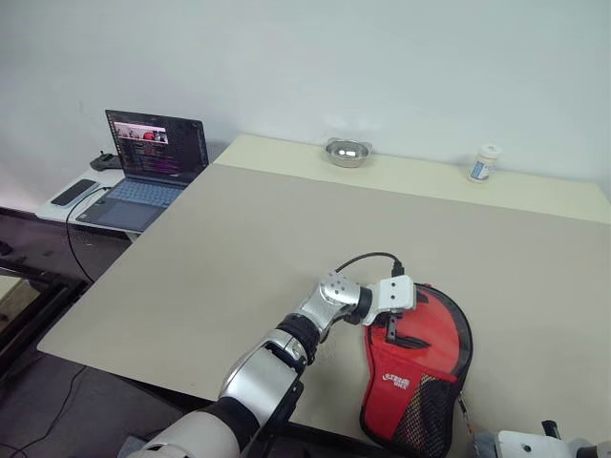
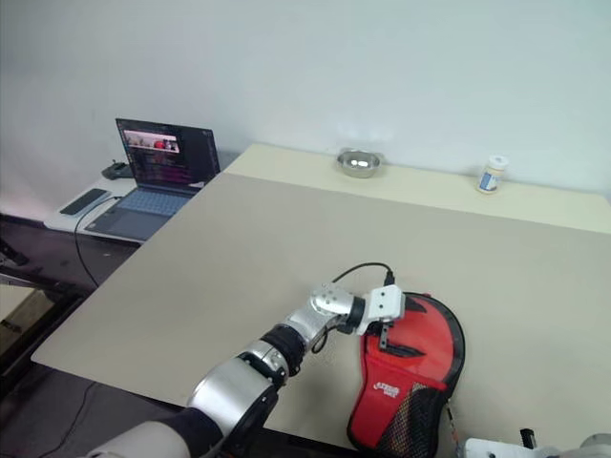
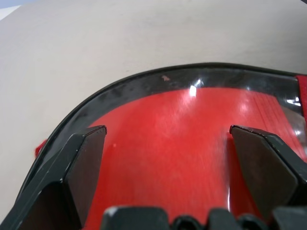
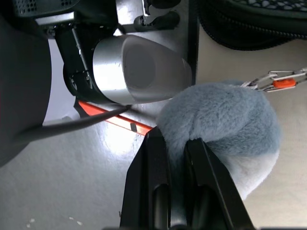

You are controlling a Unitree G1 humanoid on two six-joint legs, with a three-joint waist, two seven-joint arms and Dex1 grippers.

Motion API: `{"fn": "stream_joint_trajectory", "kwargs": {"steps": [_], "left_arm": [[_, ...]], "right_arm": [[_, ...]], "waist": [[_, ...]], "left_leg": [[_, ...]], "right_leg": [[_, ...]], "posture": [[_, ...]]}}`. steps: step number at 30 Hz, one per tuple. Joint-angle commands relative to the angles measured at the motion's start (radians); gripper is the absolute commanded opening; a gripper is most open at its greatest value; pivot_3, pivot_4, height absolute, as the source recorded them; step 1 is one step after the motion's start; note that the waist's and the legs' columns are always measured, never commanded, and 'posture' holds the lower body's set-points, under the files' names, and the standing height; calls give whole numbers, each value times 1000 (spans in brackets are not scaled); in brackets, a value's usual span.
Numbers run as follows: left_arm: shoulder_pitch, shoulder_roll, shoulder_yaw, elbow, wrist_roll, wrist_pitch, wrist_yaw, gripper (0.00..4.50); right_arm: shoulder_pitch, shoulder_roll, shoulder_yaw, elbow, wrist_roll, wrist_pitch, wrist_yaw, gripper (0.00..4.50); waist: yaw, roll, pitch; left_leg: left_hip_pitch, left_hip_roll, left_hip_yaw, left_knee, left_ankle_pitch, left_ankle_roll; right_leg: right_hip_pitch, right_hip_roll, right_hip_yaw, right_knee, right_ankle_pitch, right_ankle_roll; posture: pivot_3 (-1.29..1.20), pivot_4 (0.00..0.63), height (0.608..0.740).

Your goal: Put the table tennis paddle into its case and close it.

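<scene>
A: Where is the case [image 1: 420, 372] found?

B: It is laid flat on the desk [image 1: 239, 248], close to the front edge on the right side, red face up, with the mesh end nearest. The left hand [image 3: 168, 132] is held over its round end with the fingers spread wide; nothing is gripped.

A: And the paddle?

B: A smooth, shiny red surface [image 3: 172, 143] with a dark rim is seen between those fingers. Whether that is the paddle's rubber or the case itself cannot be told.

A: How is the right hand [image 4: 176, 139] set?

B: Its fingers are closed on a grey fluffy ball [image 4: 225, 115] hung on a metal clasp [image 4: 278, 79].

A: How is the case expected to handle?

B: It is judged light and soft, so it would likely be dragged or buckled if pushed from one side. The glossy red face may be slippery, so it is better pinned from above. For closing, hold is best taken at the stiffer black edge.
</scene>
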Motion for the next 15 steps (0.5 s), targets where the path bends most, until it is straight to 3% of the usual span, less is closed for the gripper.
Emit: {"fn": "stream_joint_trajectory", "kwargs": {"steps": [1, 9, 15], "left_arm": [[41, 2, -82, 89, 103, 20, 3, 4500], [34, -1, -88, 93, 109, 22, 17, 4500], [36, -5, -92, 94, 111, 21, 22, 4500]], "right_arm": [[63, -39, 115, -42, 134, -56, 24, 1], [205, -168, 68, -42, 268, -166, -81, 1], [363, -185, -7, -42, 269, -237, -145, 1]], "waist": [[-1, 0, 0], [-1, 1, -1], [-9, 2, 1]], "left_leg": [[1, 0, -3, 0, 0, 0], [1, 0, -16, -1, -1, -2], [3, -3, -17, 1, -1, -2]], "right_leg": [[3, 0, -3, -3, 0, 0], [14, 0, -18, -10, -1, -2], [19, -1, -19, -10, -2, -2]], "posture": [[0, 150, 740], [0, 150, 740], [0, 150, 740]]}}
